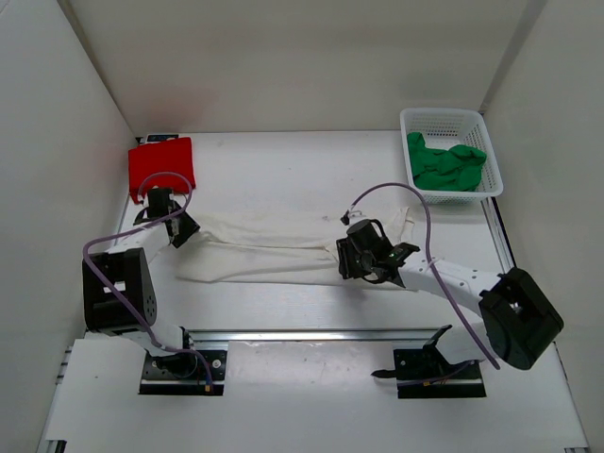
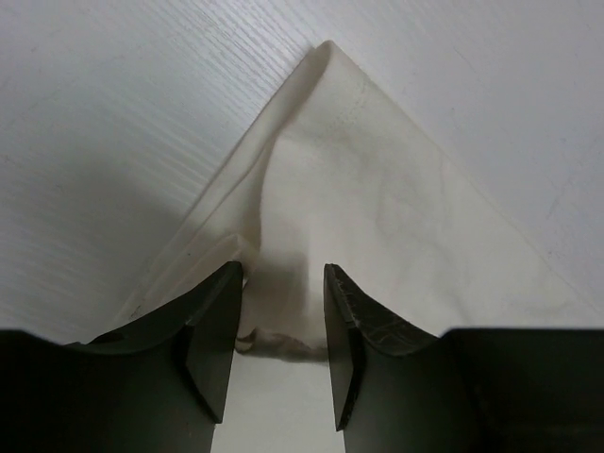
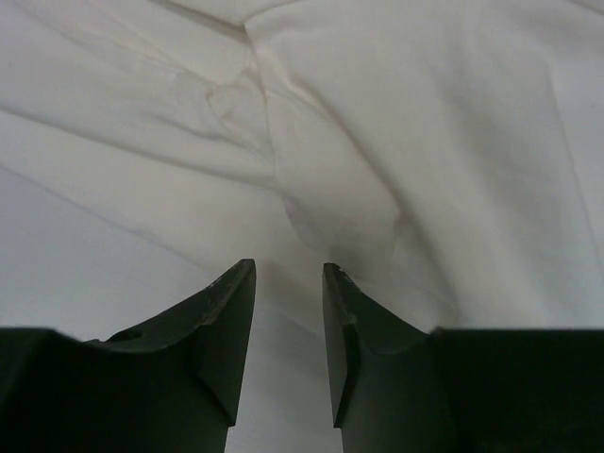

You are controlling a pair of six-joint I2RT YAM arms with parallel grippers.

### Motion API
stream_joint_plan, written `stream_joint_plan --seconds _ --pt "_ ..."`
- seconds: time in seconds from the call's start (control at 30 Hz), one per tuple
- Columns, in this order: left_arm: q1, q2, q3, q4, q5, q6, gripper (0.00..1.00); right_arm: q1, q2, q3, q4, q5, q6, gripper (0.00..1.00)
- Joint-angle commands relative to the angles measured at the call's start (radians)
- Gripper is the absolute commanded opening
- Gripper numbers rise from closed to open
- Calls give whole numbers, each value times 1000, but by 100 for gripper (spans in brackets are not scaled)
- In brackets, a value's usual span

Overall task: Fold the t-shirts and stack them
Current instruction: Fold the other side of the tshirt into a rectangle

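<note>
White t-shirt point(image 1: 283, 250): we see it mid-table as a long strip; we judge more folds are left.
Red t-shirt point(image 1: 162, 165): folded, far left corner; looks done.
Green t-shirt point(image 1: 445, 165): crumpled in the basket point(image 1: 444, 114), not yet folded.
Left gripper point(image 2: 283, 283): jaws parted astride the white shirt's left corner.
Right gripper point(image 3: 289, 278): jaws parted over its right part, holding nothing.
</note>
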Motion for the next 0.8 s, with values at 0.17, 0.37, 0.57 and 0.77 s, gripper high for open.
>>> stream_joint_plan --seconds 0.17,0.37,0.57,0.77 --pt "-1 -53 -21 40 -3 -9 34 -45 100 61 67 45 -15 33" --pt "-13 -58 5 33 -47 3 11 -29 129 80 102 102 4 30" --pt "-17 -76 2 37 -74 16 0 -33 203 130 58 110 14 22" --pt "-24 -78 2 39 -77 23 0 -43 204 150 15 107 25 5"
